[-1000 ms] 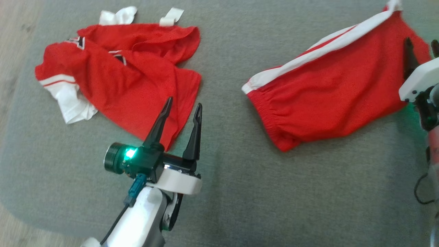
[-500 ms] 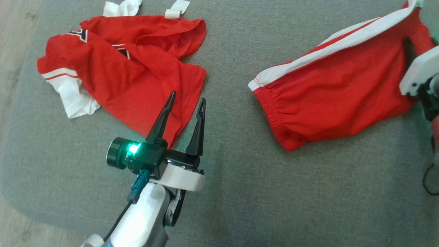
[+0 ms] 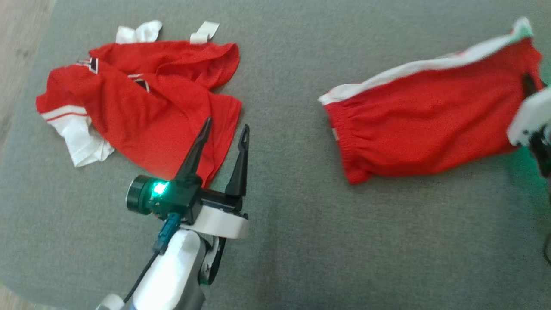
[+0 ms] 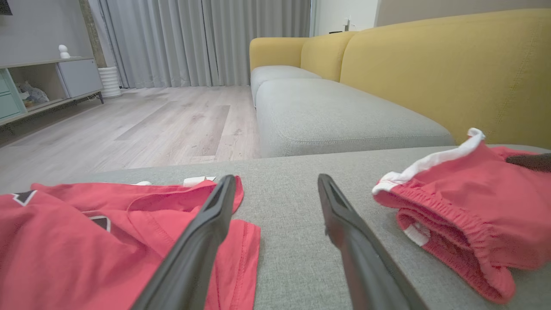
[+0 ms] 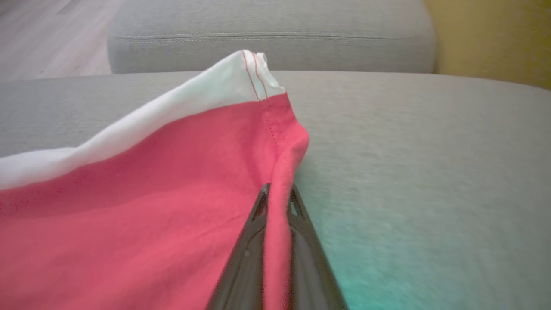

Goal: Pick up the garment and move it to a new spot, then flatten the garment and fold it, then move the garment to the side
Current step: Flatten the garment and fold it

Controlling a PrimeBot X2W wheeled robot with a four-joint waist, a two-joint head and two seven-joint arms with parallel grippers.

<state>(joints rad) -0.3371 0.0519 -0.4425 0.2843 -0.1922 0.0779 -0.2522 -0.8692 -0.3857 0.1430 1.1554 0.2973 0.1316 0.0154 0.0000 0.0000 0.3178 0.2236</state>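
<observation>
I judged the job to be at the folding step. The right jaws were pinched shut on the red shorts [image 3: 426, 129], and in the right wrist view a ridge of red cloth ran up between the two dark fingers [image 5: 247, 258], close to the white-trimmed corner. That corner stood up a little, but the rest of the shorts lay on the grey cushion [image 3: 284, 241], waistband end nearest the red jersey [image 3: 142, 112]. The shorts sat well apart from the jersey, on its right, with bare cushion between them.

The left jaws were spread wide and held nothing. They hung just at the jersey's near corner, one finger over its hem in the head view.

The shorts had already been laid out. They were roughly flat but rumpled at the waistband, and not folded. Finishing the fold and setting aside remained.

My count was two red garments, one pair of shorts and one crumpled jersey, on one grey cushion. There were also two small white pieces at the jersey's far edge, and I could not tell whether they belonged to it.
</observation>
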